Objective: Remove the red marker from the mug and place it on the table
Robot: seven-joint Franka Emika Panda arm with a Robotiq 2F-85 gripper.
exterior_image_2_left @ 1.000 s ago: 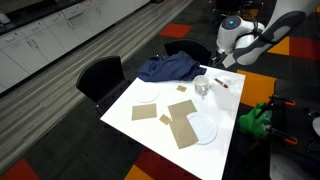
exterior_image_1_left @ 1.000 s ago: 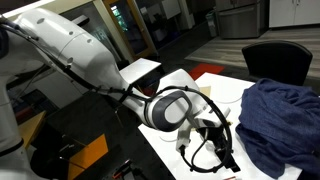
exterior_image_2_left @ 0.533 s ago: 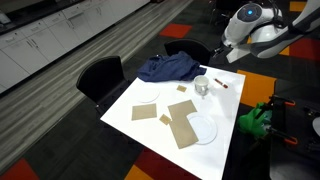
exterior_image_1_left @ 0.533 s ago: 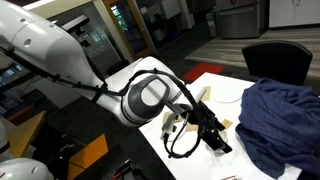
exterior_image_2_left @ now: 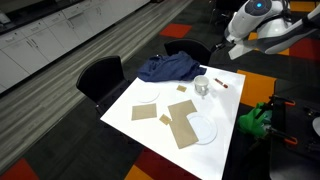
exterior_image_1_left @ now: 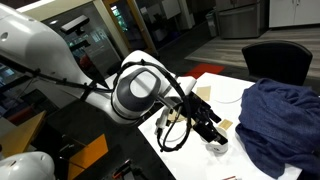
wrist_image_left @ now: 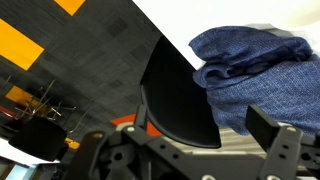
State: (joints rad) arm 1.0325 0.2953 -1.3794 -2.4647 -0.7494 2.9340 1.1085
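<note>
In an exterior view the small white mug [exterior_image_2_left: 202,86] stands near the far end of the white table [exterior_image_2_left: 222,105]. The red marker [exterior_image_2_left: 222,84] lies flat on the tabletop just beside the mug, not in it. My gripper [exterior_image_2_left: 227,42] hangs well above the table, clear of both. In the wrist view its fingers [wrist_image_left: 185,150] are spread wide with nothing between them. In an exterior view the arm and gripper [exterior_image_1_left: 208,127] hide part of the table, and the marker shows at the bottom edge there.
A blue cloth [exterior_image_2_left: 167,68] lies at the table's far corner and shows in the wrist view [wrist_image_left: 250,60]. Two white plates [exterior_image_2_left: 203,128] and brown cardboard pieces [exterior_image_2_left: 181,124] lie on the table. Black chairs [exterior_image_2_left: 100,75] stand at the table. A green object [exterior_image_2_left: 255,118] lies on the floor beside it.
The arm has risen and moved only slightly sideways. The marker stays on the table beside the mug.
</note>
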